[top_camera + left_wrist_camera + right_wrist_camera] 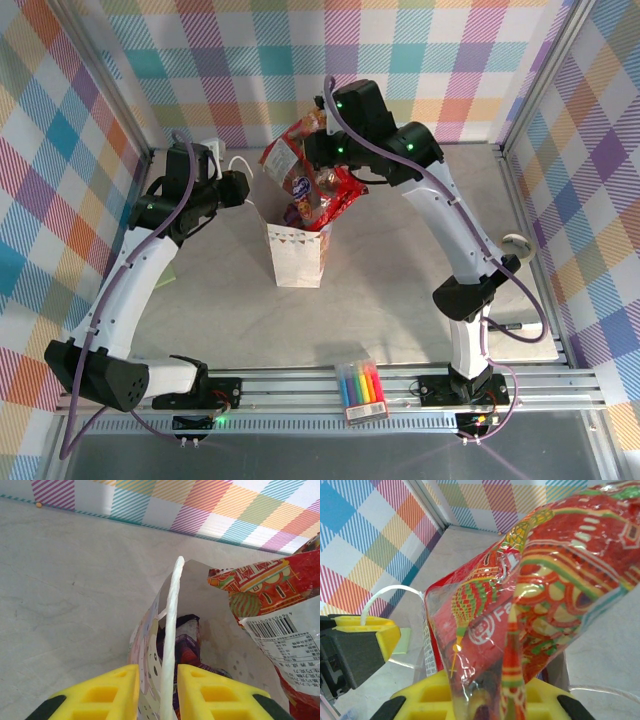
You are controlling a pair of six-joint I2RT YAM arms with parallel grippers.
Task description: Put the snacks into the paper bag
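Observation:
The paper bag (298, 255) stands upright mid-table with its mouth open. My left gripper (240, 188) is at its left rim, partly open around the bag's white cord handle (172, 610), which runs between the yellow fingers (115, 687). Directly above the bag's mouth, my right gripper (318, 148) is shut on a large red snack packet (545, 555); the packet (280, 595) hangs tilted over the opening. A purple packet (186, 640) lies inside the bag.
A pack of rainbow marker pens (361, 388) lies on the front rail between the arm bases. A small white round object (515, 243) sits near the right wall. Plaid walls close in three sides.

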